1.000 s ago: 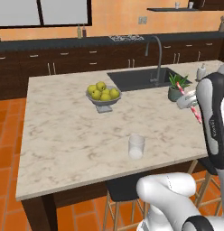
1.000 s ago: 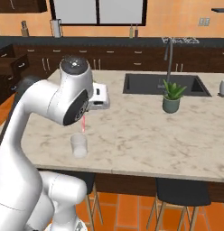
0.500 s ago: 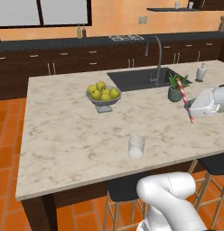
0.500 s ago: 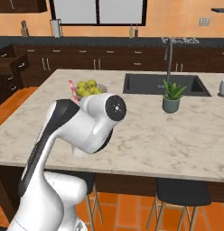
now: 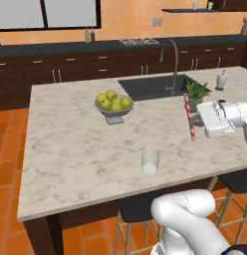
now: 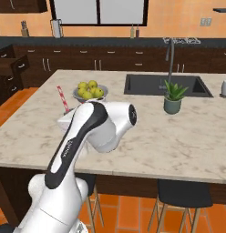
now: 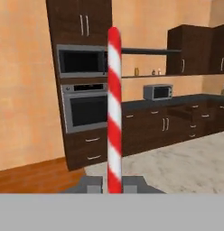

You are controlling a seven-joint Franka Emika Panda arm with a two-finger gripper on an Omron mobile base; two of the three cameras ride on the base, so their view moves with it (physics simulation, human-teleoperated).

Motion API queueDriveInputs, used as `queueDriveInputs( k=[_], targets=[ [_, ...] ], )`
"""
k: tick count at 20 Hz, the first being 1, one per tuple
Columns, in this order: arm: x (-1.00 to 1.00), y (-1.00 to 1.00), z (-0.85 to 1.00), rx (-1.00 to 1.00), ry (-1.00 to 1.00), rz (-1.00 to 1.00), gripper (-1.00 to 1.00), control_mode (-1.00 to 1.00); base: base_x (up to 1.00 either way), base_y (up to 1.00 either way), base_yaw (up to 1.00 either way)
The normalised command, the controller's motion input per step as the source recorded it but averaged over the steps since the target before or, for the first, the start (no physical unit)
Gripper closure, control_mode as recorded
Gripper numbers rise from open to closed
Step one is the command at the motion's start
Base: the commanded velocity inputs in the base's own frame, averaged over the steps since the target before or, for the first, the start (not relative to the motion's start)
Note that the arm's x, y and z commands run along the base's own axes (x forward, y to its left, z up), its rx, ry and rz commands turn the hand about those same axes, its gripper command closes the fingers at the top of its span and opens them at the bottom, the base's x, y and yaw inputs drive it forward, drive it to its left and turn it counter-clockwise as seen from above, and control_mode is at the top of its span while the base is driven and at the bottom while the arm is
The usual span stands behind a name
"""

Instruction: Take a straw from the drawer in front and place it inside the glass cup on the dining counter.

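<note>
The two dark fingers (image 7: 113,184) were pressed onto the middle of the thin red-and-white striped straw (image 7: 114,108), which stood nearly upright between them. In the left base view the straw (image 5: 188,117) hung above the light beige veined marble tabletop (image 5: 70,134) of the dining island, near a small potted green plant (image 5: 196,94) and well apart from the clear cylindrical glass cup (image 5: 150,161), which stood upright near the tabletop's front edge. A grey bowl of yellow-green fruit (image 5: 114,104) sat further back.

Judgement: the carry was under way, the insertion not yet made. Risks noted: the straw could pivot or slip during the swing; a tilted or off-centre descent could strike the rim and topple the light cup.
</note>
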Motion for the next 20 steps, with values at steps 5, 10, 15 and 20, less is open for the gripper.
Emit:
queueDriveInputs(
  k=[5,10,15,20],
  targets=[
    [0.03,0.32,-0.28,0.18,0.0,0.25,1.0,-1.0,0.0,0.0,0.0],
    [0.06,0.38,-0.33,0.13,0.01,0.11,1.0,-1.0,0.0,0.0,0.0],
    [0.0,0.19,-0.34,0.06,0.0,0.02,1.0,-1.0,0.0,0.0,0.0],
    [0.19,0.08,-0.26,0.02,0.0,0.0,1.0,-1.0,0.0,0.0,0.0]
  ],
)
